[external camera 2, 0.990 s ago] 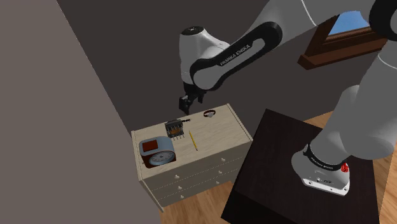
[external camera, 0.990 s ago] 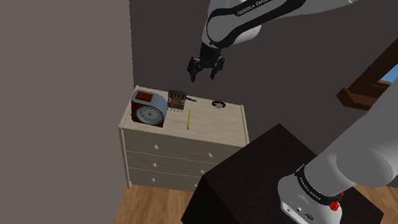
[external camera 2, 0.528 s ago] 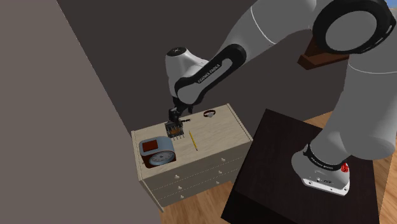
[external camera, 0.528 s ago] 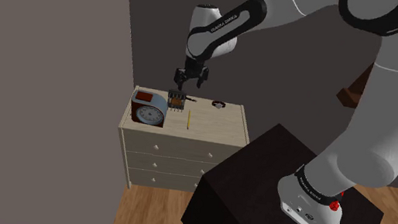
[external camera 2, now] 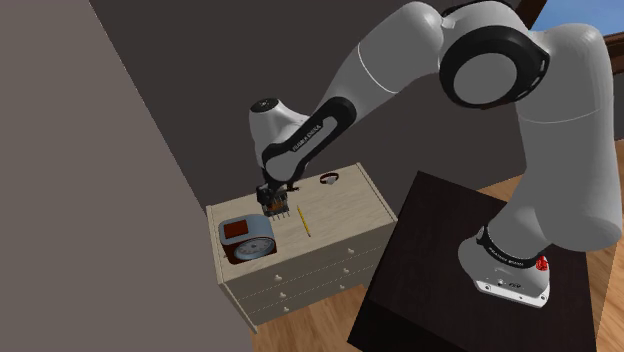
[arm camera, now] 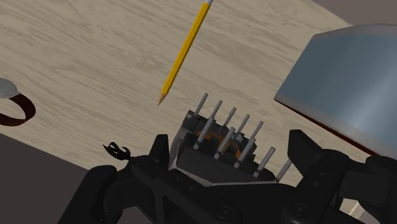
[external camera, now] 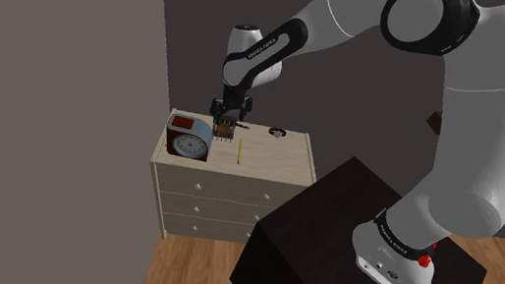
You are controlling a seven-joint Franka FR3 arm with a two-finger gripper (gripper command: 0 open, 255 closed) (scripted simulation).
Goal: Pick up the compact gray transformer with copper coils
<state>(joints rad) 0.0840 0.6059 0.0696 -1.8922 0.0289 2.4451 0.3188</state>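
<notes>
The transformer (arm camera: pixel 216 147) is a small dark grey block with a copper-coloured coil and rows of grey pins, standing on the pale wooden dresser top (external camera: pixel 273 158). My gripper (arm camera: pixel 232 156) has come down over it and is open. One black finger (arm camera: pixel 162 153) sits close against one side, while the other finger (arm camera: pixel 305 153) stands a little apart from the opposite side. In the shoulder view the gripper (external camera: pixel 227 115) hangs right on top of the transformer (external camera: pixel 224 129). From the second exterior view the gripper (external camera 2: pixel 272 196) covers most of the transformer (external camera 2: pixel 277 207).
A yellow pencil (arm camera: pixel 184 51) lies just beyond the transformer. A grey-blue clock with a red back (external camera: pixel 189 139) stands close beside it. A dark ring (external camera: pixel 278 131) lies near the dresser's back edge. A wall (external camera: pixel 49 91) borders the dresser; the black stand (external camera: pixel 348 237) is in front.
The arm swung toward the shoulder view's left and came down, bringing the open gripper from above the dresser's middle onto the transformer. Nothing on the dresser has moved.
</notes>
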